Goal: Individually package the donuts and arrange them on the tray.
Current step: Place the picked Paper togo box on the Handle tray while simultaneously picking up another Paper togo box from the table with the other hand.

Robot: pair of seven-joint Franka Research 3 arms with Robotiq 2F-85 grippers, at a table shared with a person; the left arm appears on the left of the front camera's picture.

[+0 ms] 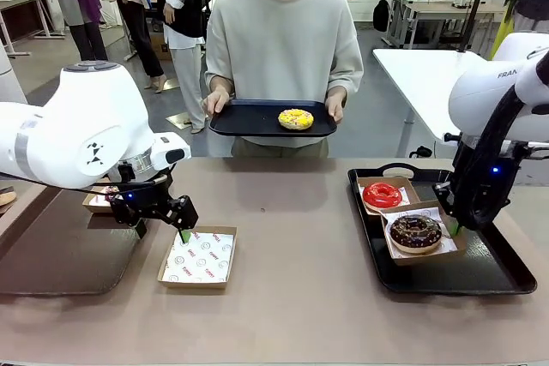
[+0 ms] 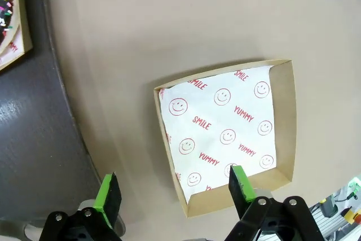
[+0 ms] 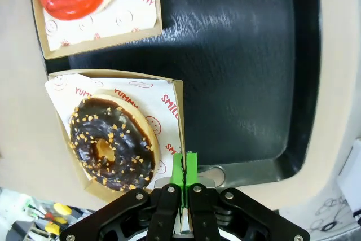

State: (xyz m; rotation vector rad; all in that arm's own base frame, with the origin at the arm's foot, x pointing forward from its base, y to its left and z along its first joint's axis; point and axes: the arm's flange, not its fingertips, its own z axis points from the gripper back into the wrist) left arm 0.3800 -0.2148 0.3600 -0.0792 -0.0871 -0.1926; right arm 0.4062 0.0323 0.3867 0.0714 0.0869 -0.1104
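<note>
– Brown tabletop runs the whole width, with other tables and standing people behind it. What sits at the left end?

– A dark mat (image 1: 51, 255). At its far edge is the rear box (image 1: 96, 201), half hidden by the left arm. The left wrist view catches part of the sprinkled donut (image 2: 4, 4) inside it, chocolate with coloured sprinkles.

– And that arm's end effector?

– The left gripper (image 1: 161, 229) hangs just above the table with its jaws wide apart and nothing between them. One green pad is over a corner of the empty box (image 1: 199, 256), and the other is over bare table near the mat's edge. The box's white liner is printed with SMILE, YUMMY and smiley faces.

– What's in the middle?

– At the far side a person holds the held tray (image 1: 249, 117) level, with one hand at each end. The yellow donut (image 1: 296, 118) lies on it unboxed, a little right of centre.

– And on the right?

– The table tray (image 1: 489, 276), black, lies flat on the table. Two boxes are at its left end, the back one resting on it and the front one held up off it. The back box (image 1: 401, 186) holds the red donut (image 1: 382, 195). The front box (image 1: 442, 248) holds the chocolate donut (image 1: 416, 231), which is speckled with pale bits.

– What about the other end effector?

– The right gripper (image 3: 184, 167) has its pads pressed together on the front box's right-hand wall. In the right wrist view, the cardboard edge runs in between them.
</note>
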